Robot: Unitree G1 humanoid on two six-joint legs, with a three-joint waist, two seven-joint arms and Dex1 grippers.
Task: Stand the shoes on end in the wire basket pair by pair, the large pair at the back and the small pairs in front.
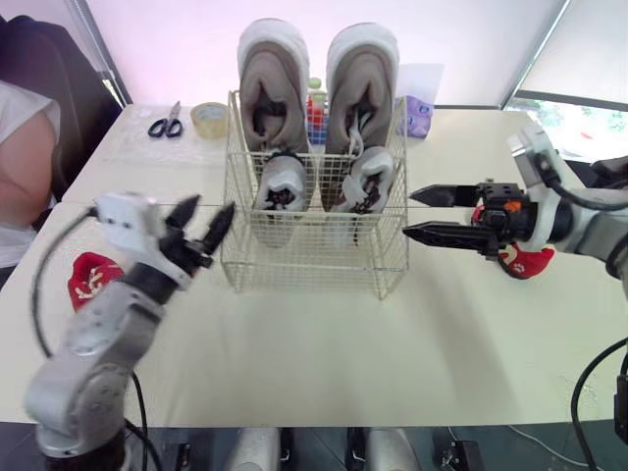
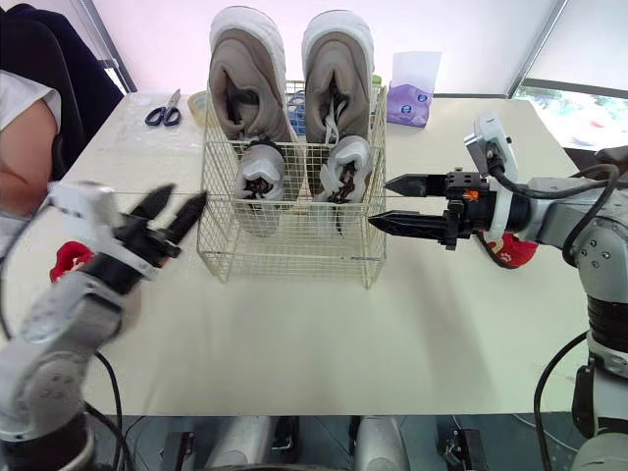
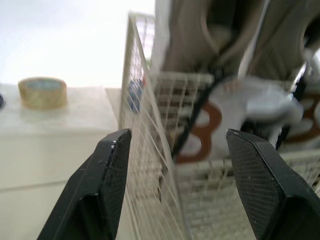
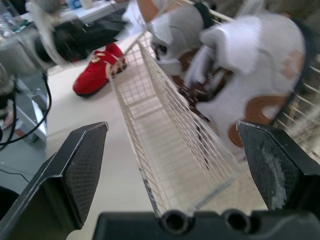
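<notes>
Hovering wide open, my left gripper (image 1: 209,208) and right gripper (image 1: 410,213) sit left and right of the wire basket (image 1: 314,247). Big grey shoes (image 1: 275,83) stand at its far side, small white shoes (image 1: 283,182) nearer. One red shoe (image 1: 90,275) lies on the table left, another red shoe (image 1: 525,261) right.

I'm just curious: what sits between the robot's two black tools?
The wire basket, holding four shoes on end; the left eye view shows it.

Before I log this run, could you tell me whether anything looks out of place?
Yes: one red shoe lies on the table left of the wire basket, the other red shoe right of it; the large pair and white pair stand inside.
</notes>
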